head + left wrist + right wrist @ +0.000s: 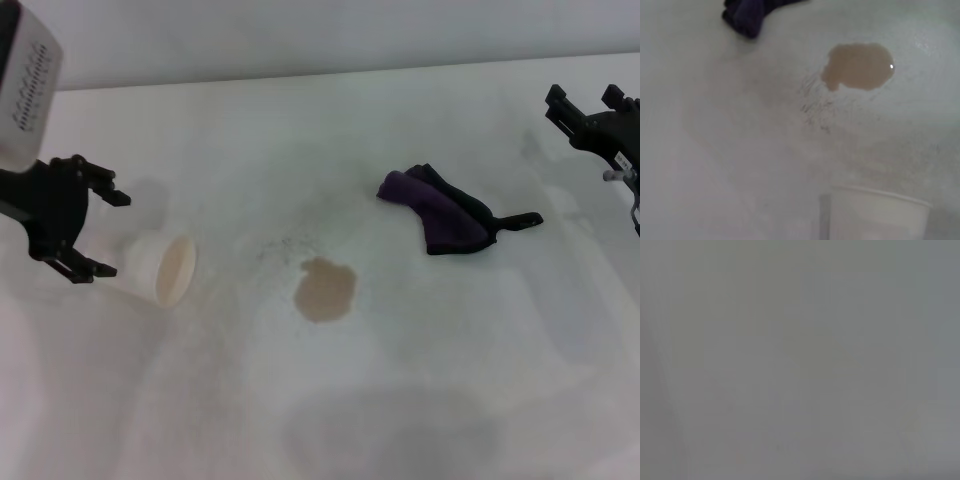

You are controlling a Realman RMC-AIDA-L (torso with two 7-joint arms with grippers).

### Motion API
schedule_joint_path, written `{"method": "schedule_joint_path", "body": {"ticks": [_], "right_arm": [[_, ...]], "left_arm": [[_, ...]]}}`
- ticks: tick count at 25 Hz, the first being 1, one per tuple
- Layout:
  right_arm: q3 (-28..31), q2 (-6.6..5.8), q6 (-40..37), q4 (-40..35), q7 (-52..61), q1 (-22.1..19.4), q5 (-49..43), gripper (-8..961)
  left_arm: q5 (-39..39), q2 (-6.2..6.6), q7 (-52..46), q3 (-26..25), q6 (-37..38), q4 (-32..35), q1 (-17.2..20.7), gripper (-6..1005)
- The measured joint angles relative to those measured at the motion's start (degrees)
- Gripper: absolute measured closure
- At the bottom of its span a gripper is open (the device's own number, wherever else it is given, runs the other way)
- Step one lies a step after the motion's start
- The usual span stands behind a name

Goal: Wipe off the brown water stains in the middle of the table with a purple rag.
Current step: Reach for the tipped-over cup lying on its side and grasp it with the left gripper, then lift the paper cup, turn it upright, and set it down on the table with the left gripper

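Nearest, the brown water stains (pixel 325 290) pool mid-bench (pixel 400 400), unwiped. The left pincer (pixel 90 232), fingers apart, flanks a tipped paper cup (pixel 165 268). Farther, the purple rag (pixel 440 212) lies loose; the right pincer (pixel 590 112) hovers beyond, spread wide.

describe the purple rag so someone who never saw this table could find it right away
On the broad white table, look right of the tan-brown stain in the middle, toward the far side. The purple rag lies crumpled there, untouched by either gripper. It is the only dark, soft thing: deep purple with black trim and a black tab sticking out, unlike the white paper cup on its side at the left.
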Motion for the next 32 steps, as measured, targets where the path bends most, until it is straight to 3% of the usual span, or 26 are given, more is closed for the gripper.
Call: {"method": "schedule_joint_path", "body": {"ticks": [10,19,32], "right_arm": [[0.2,0.00,0.0,0.1,0.0,-0.1,0.0,80],[0.2,0.00,0.0,0.1,0.0,-0.5,0.0,80],[0.2,0.00,-0.9,0.2,0.0,-0.5,-0.1,80]], "left_arm": [[3.7,-0.18,-0.5,0.0,-6.0,6.5,0.1,123],[2.7,-0.04,-0.2,-0.1,-12.1,12.1,3.0,129],[0.1,-0.10,-0.4,-0.1,-13.6,13.3,3.7,213]]}}
